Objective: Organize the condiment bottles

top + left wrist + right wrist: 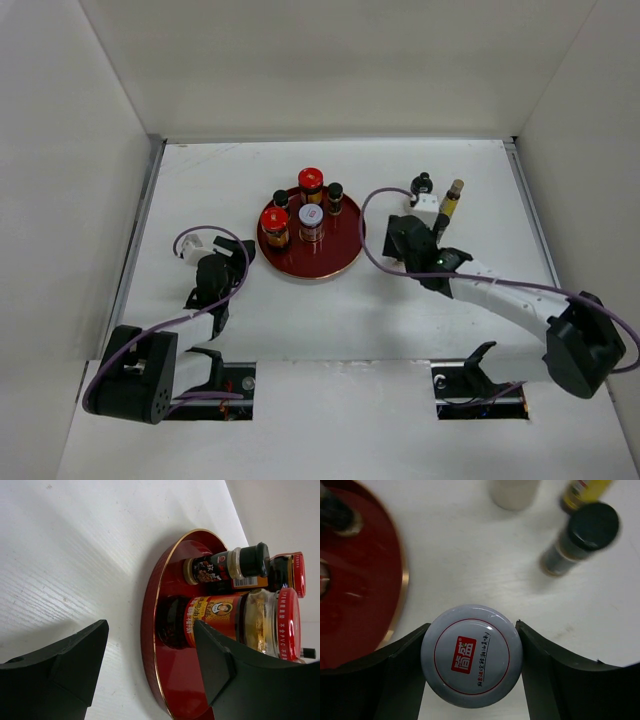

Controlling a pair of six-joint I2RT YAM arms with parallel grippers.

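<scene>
Condiment bottles [311, 222]: five stand on the red tray [340, 255]; right gripper [472, 626] clasps a white-lidded jar [471, 655] beside it, hidden from above; left gripper [150, 630] gapes empty; black-capped bottle [585, 535] blurred

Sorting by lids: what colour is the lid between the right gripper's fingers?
Pale lilac-grey lid with red print; right wrist view.

Two red-capped jars [311, 182] [274, 224], three small black-capped bottles [334, 196] [281, 199] [422, 183], two white-lidded jars [311, 217] [471, 655], one plain white bottle [425, 208], one slim yellow bottle [450, 201], one round red tray [340, 247]
</scene>
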